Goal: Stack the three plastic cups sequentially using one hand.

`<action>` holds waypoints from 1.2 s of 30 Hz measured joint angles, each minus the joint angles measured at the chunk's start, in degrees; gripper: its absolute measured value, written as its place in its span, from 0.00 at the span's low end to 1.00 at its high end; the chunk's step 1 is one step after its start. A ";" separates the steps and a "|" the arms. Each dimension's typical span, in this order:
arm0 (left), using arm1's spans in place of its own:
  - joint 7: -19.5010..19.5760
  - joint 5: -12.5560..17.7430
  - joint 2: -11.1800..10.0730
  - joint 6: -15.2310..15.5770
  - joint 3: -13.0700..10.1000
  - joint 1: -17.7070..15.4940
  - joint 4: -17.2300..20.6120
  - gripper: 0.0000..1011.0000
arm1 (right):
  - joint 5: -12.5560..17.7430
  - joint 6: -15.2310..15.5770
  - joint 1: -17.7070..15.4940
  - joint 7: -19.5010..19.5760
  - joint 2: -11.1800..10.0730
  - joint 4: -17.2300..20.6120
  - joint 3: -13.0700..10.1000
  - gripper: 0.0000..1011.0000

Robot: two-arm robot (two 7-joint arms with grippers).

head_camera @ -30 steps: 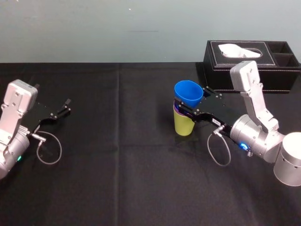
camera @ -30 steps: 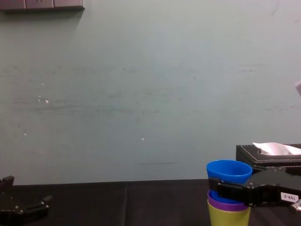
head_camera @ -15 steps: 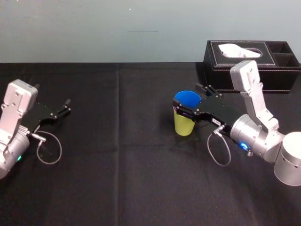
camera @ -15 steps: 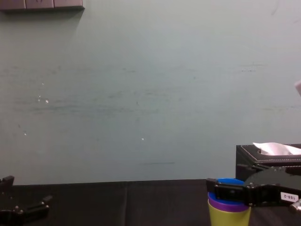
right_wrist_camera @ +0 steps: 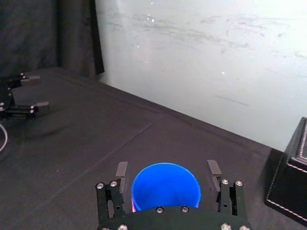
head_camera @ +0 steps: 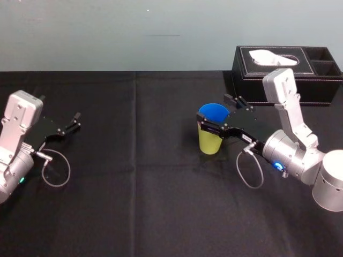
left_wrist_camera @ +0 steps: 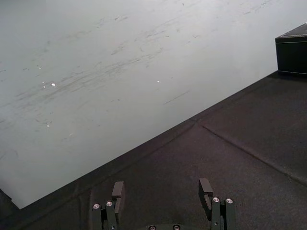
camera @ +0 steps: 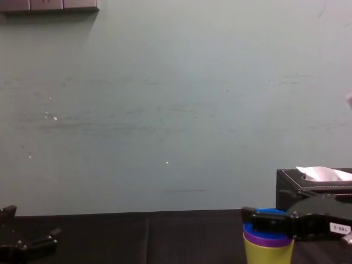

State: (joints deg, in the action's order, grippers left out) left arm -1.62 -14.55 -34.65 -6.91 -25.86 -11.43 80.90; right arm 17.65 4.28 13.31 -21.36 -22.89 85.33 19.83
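Observation:
The three plastic cups stand nested on the black table right of centre: the yellow-green cup [head_camera: 209,142] at the bottom, a thin band of the purple cup [camera: 267,238] above it, and the blue cup [head_camera: 213,113] seated inside on top. My right gripper [head_camera: 221,114] straddles the blue cup's rim. In the right wrist view its fingers [right_wrist_camera: 122,170] stand clear of the blue cup [right_wrist_camera: 165,187] on both sides, so the right gripper [right_wrist_camera: 168,170] is open and holds nothing. My left gripper [head_camera: 72,122] rests open at the table's left, far from the stack.
A black leather tissue box [head_camera: 286,67] stands at the back right, just behind my right arm. The black cloth [head_camera: 134,176] covers the whole table. A grey cable loop [head_camera: 56,174] hangs by the left wrist.
The blue cup, held tilted above the purple one a second ago, has dropped down into the stack. My right gripper's fingers have spread and let go of it. The left arm has not moved.

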 joint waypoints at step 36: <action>0.00 0.00 0.00 0.00 0.00 0.00 0.00 1.00 | -7.34 -2.04 -11.36 16.89 6.69 3.94 -10.82 0.99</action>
State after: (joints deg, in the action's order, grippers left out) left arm -1.62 -14.55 -34.65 -6.91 -25.86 -11.43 80.90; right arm 10.31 2.24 1.95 -4.47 -16.20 89.27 9.01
